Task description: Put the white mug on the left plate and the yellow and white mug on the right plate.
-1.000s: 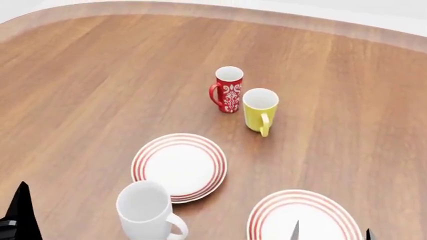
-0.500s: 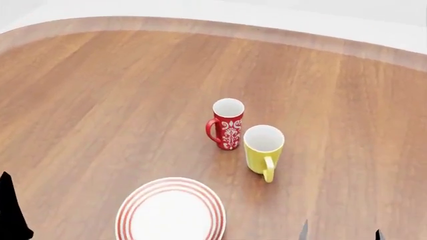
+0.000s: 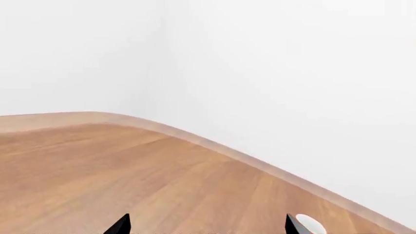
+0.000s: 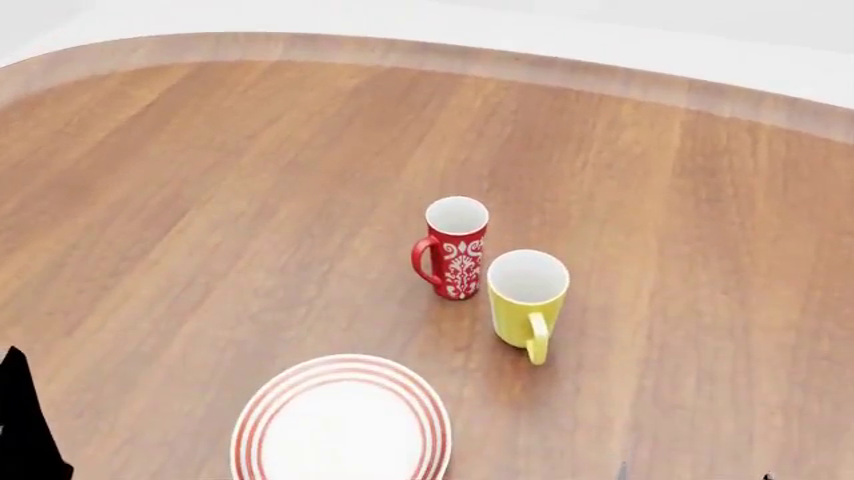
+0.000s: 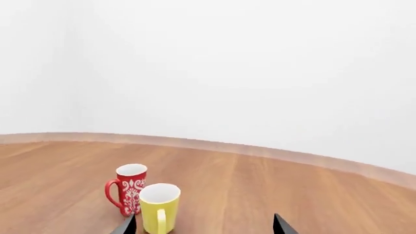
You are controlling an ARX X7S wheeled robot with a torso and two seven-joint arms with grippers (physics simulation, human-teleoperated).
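The yellow and white mug (image 4: 527, 300) stands upright mid-table, its handle towards me, close beside a red patterned mug (image 4: 457, 247). The left plate (image 4: 342, 420), white with red rings, lies at the head view's bottom edge with nothing on it. The white mug and the right plate are out of the head view. My right gripper (image 5: 204, 225) is open, with the yellow and white mug (image 5: 159, 207) ahead near one fingertip. My left gripper (image 3: 206, 226) is open over bare wood. A white oval (image 3: 311, 225) shows beside one fingertip; I cannot tell what it is.
The round wooden table (image 4: 200, 200) has a pale curved rim (image 4: 400, 45) at the back, with a white wall behind it. One dark finger of my left gripper (image 4: 20, 425) pokes in at the head view's lower left corner.
Since a second ago the head view has swung up the table: the mugs sit lower in it, and the white mug and right plate have dropped out. Little has changed in the last half second.
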